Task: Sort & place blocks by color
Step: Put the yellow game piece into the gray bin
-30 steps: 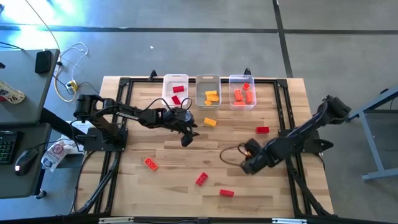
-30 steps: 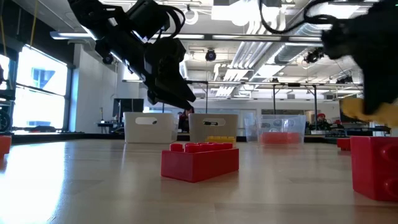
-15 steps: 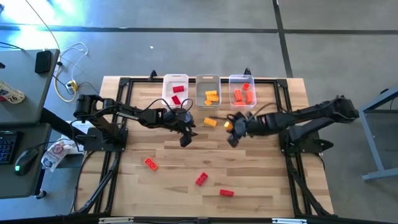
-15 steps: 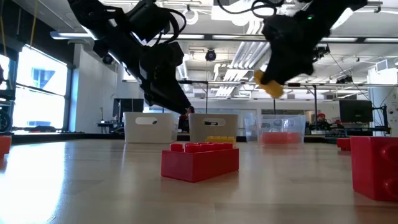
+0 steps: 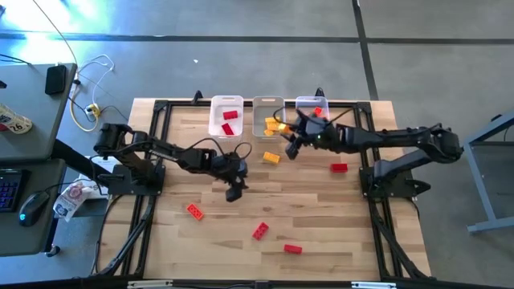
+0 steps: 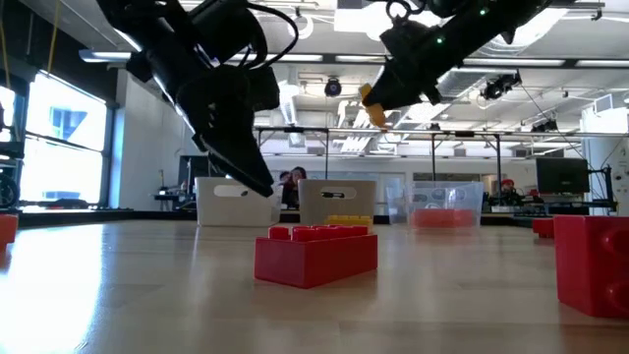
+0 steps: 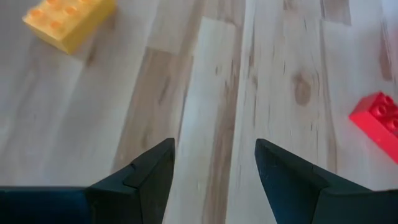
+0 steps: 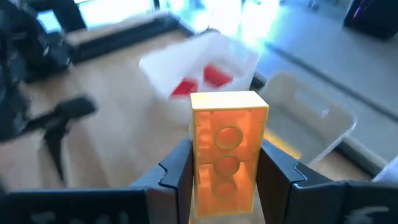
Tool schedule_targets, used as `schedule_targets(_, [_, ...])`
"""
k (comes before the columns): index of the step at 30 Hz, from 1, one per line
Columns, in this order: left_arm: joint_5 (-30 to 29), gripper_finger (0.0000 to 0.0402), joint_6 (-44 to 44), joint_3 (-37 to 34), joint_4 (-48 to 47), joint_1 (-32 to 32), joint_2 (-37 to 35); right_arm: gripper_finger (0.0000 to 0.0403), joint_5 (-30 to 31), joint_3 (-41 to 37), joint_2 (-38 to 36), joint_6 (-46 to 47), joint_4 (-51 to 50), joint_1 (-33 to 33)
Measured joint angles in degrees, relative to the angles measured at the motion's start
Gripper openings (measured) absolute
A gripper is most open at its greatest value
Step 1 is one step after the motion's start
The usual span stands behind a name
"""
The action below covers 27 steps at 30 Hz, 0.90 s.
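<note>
Your right gripper [image 8: 227, 163] pinches a yellow block [image 8: 227, 151] beside the middle bin [image 5: 268, 106], while your left gripper [image 7: 213, 163] hangs open, empty.

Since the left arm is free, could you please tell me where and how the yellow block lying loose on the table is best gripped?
Probably from straight above, across its two long sides. The yellow block lies flat on the table, studs up, with bare wood on every side, so both long faces are free. It lies at a slant to the table's edges, so the open left tool would need to turn to match.

Glossy plastic blocks [image 6: 315, 254], wood table [image 5: 241, 217]
</note>
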Motion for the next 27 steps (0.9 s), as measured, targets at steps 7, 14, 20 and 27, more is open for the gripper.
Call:
schedule_targets(7, [0.6, 0.0211, -4.9, 0.0, -3.6, -1.8, -1.3, 0.0108, -1.8, 0.0, 6.7, -7.6, 16.0, -4.6])
schedule_targets(14, [-1.3, 0.0211, -5.4, -0.1, -7.2, -2.5, -4.4, 0.0108, -2.3, 0.0, 13.9, -9.1, 21.7, -8.2])
schedule_targets(20, [-1.3, 0.0211, -5.9, 0.0, -4.1, -2.5, -5.0, 0.0108, -2.3, 0.0, 19.9, -8.1, 28.4, -11.6])
schedule_targets(27, [-1.3, 0.0211, -10.7, 0.0, -2.1, -2.5, -4.7, 0.0129, -5.5, 0.0, 23.8, -2.8, 30.2, -14.9])
